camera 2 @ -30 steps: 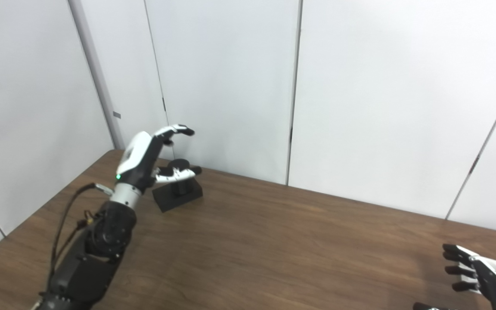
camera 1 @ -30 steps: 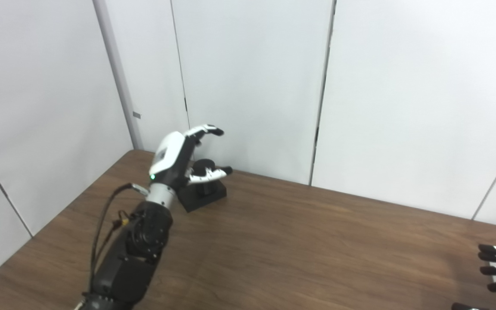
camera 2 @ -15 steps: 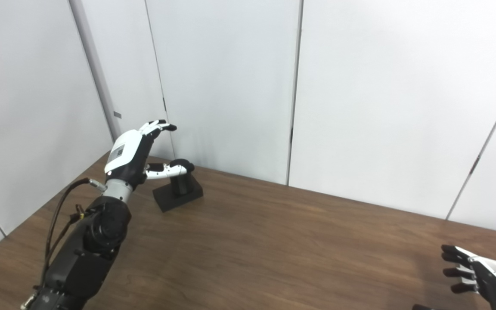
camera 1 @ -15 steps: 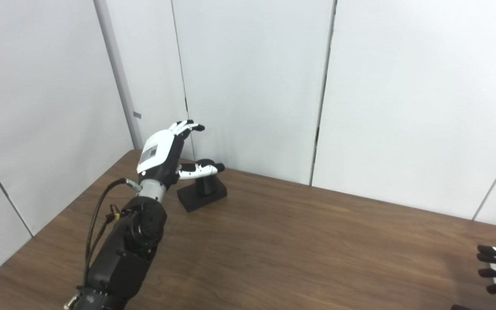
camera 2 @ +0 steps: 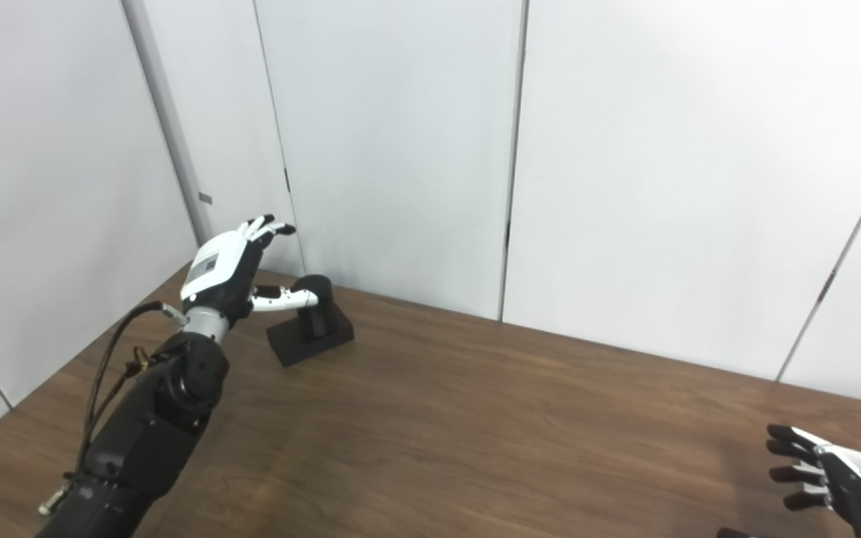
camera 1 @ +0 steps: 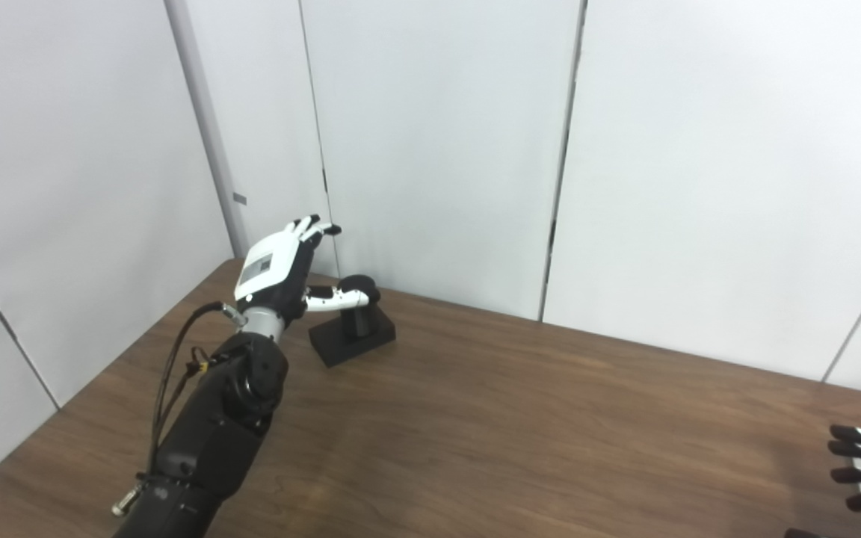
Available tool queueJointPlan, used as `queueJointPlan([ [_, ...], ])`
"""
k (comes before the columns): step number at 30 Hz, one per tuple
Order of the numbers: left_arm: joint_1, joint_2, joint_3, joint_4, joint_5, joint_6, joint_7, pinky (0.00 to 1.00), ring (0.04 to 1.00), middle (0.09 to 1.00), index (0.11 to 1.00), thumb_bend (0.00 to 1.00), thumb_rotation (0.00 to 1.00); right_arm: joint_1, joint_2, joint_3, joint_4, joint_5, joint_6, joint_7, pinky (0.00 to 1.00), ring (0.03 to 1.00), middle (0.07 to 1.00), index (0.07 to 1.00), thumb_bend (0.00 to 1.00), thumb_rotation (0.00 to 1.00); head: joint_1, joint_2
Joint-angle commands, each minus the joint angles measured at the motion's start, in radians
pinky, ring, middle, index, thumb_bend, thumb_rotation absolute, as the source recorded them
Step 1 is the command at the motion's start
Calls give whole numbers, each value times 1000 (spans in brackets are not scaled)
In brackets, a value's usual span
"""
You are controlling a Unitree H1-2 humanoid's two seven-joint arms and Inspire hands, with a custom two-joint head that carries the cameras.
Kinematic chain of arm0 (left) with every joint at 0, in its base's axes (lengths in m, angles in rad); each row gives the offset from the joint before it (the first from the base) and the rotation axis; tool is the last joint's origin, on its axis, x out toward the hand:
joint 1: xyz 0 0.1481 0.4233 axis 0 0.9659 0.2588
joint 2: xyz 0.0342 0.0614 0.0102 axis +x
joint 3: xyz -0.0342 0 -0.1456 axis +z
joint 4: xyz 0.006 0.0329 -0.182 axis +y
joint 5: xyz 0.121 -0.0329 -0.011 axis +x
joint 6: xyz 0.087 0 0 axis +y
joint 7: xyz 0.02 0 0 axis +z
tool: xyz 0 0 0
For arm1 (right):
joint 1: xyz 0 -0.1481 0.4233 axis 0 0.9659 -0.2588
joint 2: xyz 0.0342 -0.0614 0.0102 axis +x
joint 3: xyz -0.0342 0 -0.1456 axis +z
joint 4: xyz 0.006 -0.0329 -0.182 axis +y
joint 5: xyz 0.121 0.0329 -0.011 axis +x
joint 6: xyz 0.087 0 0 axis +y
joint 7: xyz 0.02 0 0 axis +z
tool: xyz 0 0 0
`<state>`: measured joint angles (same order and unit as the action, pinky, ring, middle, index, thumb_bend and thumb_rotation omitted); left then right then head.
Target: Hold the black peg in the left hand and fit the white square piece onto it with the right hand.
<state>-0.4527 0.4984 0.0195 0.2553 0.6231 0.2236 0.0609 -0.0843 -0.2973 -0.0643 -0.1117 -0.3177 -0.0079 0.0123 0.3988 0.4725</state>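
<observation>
Beside black peg (camera 1: 356, 317): left robot hand (camera 1: 275, 265), spread.

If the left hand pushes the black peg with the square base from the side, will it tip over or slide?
The black peg on its square base probably slides rather than tips: the flat base is wider than the short upright post. It looks rigid, likely solid plastic. The smooth wooden table may offer little grip. The open left hand is beside the post; whether the thumb touches is unclear.

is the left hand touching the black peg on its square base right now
Cannot tell. In both eye views the left hand is open, its thumb overlapping the top of the black peg; neither shows plain contact or a gap.
</observation>
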Motion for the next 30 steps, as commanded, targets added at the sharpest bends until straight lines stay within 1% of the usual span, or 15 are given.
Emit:
queueJointPlan([
  [1,-68,47,1,-2,3,-8,14,878,993,974,848,1000,470,-18,-18,-12,-44,9,-15,-4,507,651,744,761,646,0,-2,0],
  [7,-93,65,-21,59,-3,-14,15,852,991,970,846,1000,475,-15,-18,-11,-47,9,-20,-6,507,651,744,760,647,0,-5,3],
  [11,-100,81,-41,67,-1,4,-14,861,996,977,856,1000,469,-14,-19,-10,-45,6,-19,-5,508,653,749,758,666,0,-9,9],
  [15,-105,90,-57,86,0,14,-28,871,997,978,861,1000,473,-12,-18,-12,-47,12,-19,-5,507,654,752,756,673,0,-11,9],
  [17,-108,98,-74,104,9,14,-34,842,990,976,857,1000,478,-11,-19,-13,-49,11,-19,-5,510,653,751,757,671,0,-11,10],
  [20,-107,106,-96,111,22,28,-39,818,979,967,846,1000,485,-9,-20,-14,-55,9,-15,-5,504,647,749,756,670,0,-12,12],
  [24,-112,117,-115,131,20,37,-52,846,982,965,848,1000,477,-6,-20,-15,-66,11,-2,0,502,648,752,755,670,0,-13,16],
  [26,-114,121,-126,129,24,50,-65,846,983,967,849,1000,488,-5,-21,-16,-68,11,-1,0,505,650,752,754,671,0,-13,17],
  [30,-115,123,-140,119,31,76,-86,828,983,965,842,1000,472,-3,-22,-17,-74,13,2,3,511,651,754,757,668,0,-14,21],
])
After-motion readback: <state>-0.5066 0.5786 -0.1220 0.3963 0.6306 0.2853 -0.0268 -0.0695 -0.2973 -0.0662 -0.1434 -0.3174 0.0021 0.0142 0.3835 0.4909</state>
